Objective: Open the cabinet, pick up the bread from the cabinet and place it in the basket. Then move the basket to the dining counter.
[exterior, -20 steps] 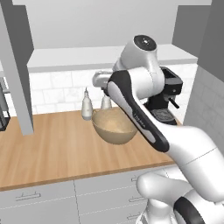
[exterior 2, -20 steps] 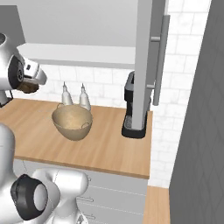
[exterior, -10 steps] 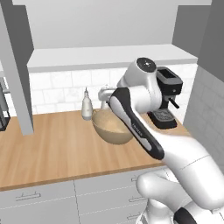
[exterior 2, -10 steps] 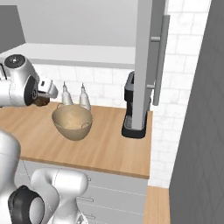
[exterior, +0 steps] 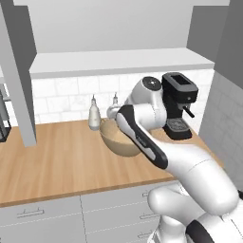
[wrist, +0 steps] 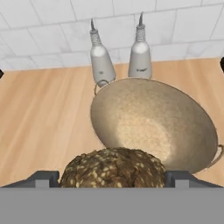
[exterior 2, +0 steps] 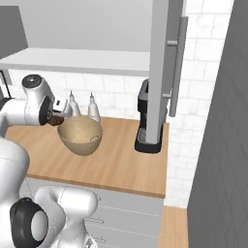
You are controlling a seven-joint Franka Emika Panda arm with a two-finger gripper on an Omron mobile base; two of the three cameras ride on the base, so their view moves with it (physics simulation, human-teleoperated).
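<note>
The bread [wrist: 114, 168] is a dark brown, knobbly lump flecked with pale seeds, clenched in the end effector [exterior 2: 57, 119], and it hangs just beside the rim of the basket [exterior 2: 80, 135]. The basket is a wide, tan, speckled bowl with smooth sides, sitting on the worktop [exterior: 52, 163], a light-brown wood-plank surface. Two white bottles [wrist: 101, 60] stand right behind the basket against the white tiled wall [wrist: 52, 26]. A black coffee machine [exterior: 178, 104] stands further along. Overhead, the cabinet [exterior 2: 167, 63] has its door swung open, a white shelf [exterior: 118, 61] showing inside. Grey drawers [exterior: 42, 216] run below the worktop.
</note>
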